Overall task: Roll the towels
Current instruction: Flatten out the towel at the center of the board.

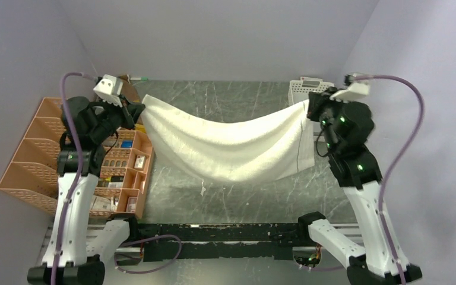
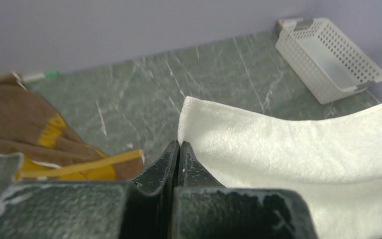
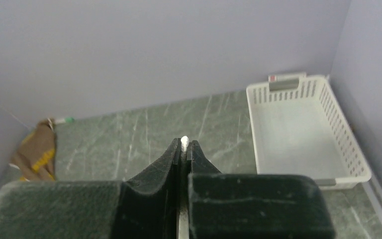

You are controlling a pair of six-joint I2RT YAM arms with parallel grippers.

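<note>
Now white towel [image 1: 231, 148] fluffy, sagging, stretched between pinching hands.

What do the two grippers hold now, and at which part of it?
Both hold the cream-white towel: the left gripper pinches one end near a corner, the right gripper the opposite end; it sags between them.

cream-white towel [image 1: 231, 145]: spread, corners raised, middle sagging | brown-mustard towel [image 2: 25, 124]: crumpled heap, far-left corner
</note>
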